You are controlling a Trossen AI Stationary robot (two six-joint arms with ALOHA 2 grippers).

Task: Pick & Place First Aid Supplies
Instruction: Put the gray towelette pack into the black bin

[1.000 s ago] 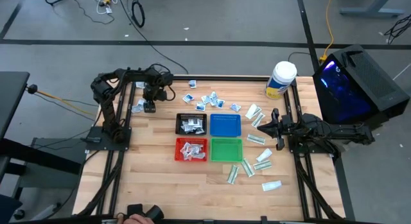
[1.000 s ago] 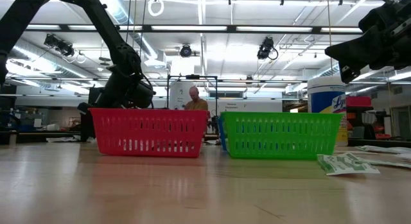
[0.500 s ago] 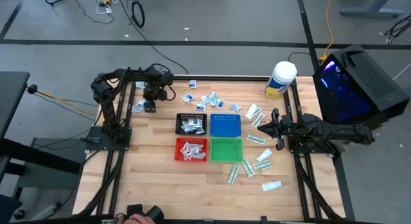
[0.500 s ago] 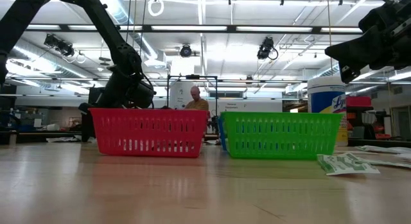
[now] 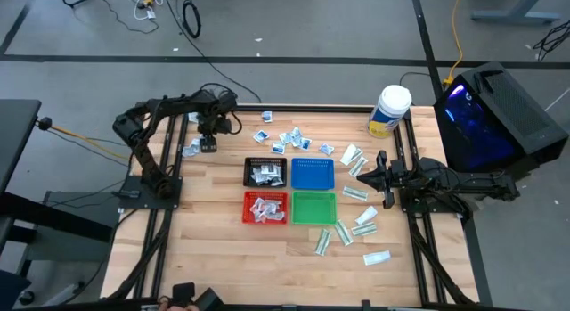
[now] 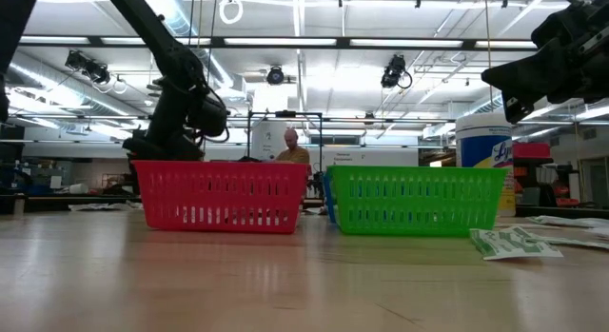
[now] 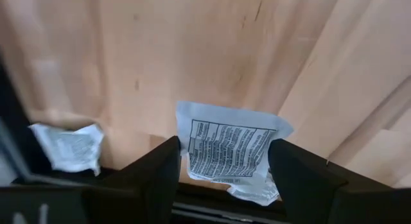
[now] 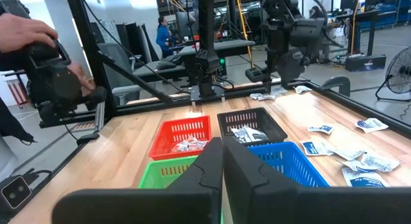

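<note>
Left pincer (image 7: 221, 161), packet (image 7: 228, 149) between fingers, now higher.

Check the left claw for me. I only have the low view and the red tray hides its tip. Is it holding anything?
Observer: Yes. The left wrist view shows a white packet with printed text between the fingers of the left claw, and it looks gripped.
Operator: Where on the table?
Observer: The high view puts it near the far left corner, beyond the black tray.
Operator: Anything else near it?
Observer: A second packet lies on the wood just beside it.
Operator: Right claw?
Observer: The right claw is shut and empty, and hovers to the right of the blue tray.
</note>
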